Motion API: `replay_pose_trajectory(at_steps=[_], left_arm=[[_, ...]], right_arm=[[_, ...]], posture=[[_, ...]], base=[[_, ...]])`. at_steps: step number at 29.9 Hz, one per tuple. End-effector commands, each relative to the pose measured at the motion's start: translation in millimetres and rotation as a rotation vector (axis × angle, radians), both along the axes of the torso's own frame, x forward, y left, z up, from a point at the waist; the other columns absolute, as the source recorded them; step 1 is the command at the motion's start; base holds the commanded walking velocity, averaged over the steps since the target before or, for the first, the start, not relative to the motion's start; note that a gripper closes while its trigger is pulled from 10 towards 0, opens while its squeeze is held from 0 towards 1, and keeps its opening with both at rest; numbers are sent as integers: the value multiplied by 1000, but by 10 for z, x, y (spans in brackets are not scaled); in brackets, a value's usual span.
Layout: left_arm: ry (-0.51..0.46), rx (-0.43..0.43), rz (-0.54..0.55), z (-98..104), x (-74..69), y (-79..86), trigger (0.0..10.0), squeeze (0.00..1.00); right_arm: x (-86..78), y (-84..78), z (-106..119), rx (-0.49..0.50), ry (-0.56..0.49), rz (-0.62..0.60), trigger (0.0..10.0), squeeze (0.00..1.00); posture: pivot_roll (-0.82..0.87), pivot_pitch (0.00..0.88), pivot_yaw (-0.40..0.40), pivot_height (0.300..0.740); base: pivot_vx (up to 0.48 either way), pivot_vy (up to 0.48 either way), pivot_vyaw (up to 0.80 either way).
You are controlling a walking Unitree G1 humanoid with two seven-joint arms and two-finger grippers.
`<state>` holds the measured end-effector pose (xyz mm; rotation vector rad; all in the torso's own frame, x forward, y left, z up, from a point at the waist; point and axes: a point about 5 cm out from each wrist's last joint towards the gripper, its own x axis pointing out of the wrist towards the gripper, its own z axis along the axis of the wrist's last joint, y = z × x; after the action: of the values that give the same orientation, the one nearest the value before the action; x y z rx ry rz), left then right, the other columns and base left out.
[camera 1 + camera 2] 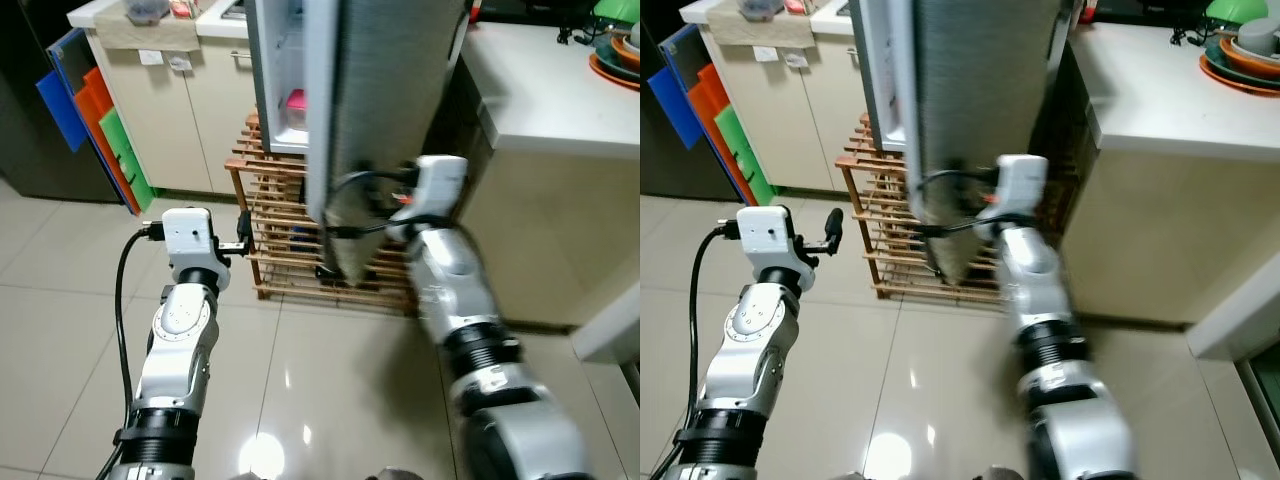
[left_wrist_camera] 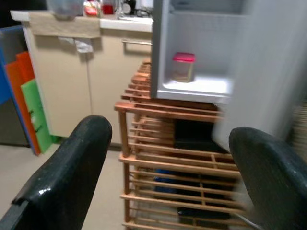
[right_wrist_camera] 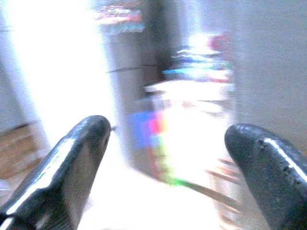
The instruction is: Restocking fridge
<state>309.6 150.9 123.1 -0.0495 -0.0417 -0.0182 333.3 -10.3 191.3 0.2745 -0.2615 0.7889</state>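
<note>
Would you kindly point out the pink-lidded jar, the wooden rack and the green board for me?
pink-lidded jar [image 2: 183, 68], left wrist view, on its body below the lid.
wooden rack [image 2: 144, 160], left wrist view, on a front slat.
green board [image 1: 128, 160], left eye view, on its face.

From my seat, the grey fridge door [image 1: 385, 110] is the main obstacle: it hangs half-open, edge-on to me, and my right claw [image 3: 165, 158], fingers spread, sits right against its lower end. Left of that door the fridge interior is reachable, a pink-lidded jar [image 2: 183, 67] on its white shelf. Below the door a wooden slatted rack [image 1: 275, 235] blocks the way. My left claw [image 2: 163, 167], spread wide, has bare floor tiles [image 1: 60, 340] around it, left of the door.
</note>
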Motion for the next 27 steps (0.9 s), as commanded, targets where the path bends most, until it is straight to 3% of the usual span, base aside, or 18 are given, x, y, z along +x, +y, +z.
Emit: replay_pose_trajectory(at_steps=[1,3,6,9,11,12,14,20,27], left_arm=[[12,6,24,-13,-27,76,10000,0],[14,12,23,-16,-33,67,10000,0],[43,41,23,-63,-38,73,10000,0],[37,62,26,-63,-19,77,10000,0],[21,84,24,-38,-7,72,10000,0],[-2,85,17,4,14,68,10000,0],[-17,88,9,32,27,69,10000,0],[-52,96,10,130,64,70,10000,0],[-145,109,-16,333,76,52,10000,0]], right_arm=[[-54,55,197,87,-34,68,10000,0],[-27,-12,220,104,-21,54,10000,0],[99,-338,140,73,19,-80,10000,0],[161,-755,-112,-24,92,-273,10000,0],[154,-969,-253,-85,131,-371,10000,0],[89,-1229,-440,-152,174,-470,10000,0],[14,-1392,-549,-183,200,-529,10000,0],[-151,-1577,-693,-212,235,-611,10000,0],[-167,-1685,-687,-223,215,-706,10000,0]], posture=[[-71,0,-8,740],[-71,0,-10,740],[-74,0,-14,740],[-83,0,-16,740],[-87,0,-15,740],[-99,0,-10,740],[-107,0,-5,740],[-119,0,9,740],[-112,0,17,740]], base=[[0,0,0],[0,0,0],[0,0,0],[0,0,0],[0,0,0],[0,0,0],[180,0,0],[420,0,0],[431,0,0]])
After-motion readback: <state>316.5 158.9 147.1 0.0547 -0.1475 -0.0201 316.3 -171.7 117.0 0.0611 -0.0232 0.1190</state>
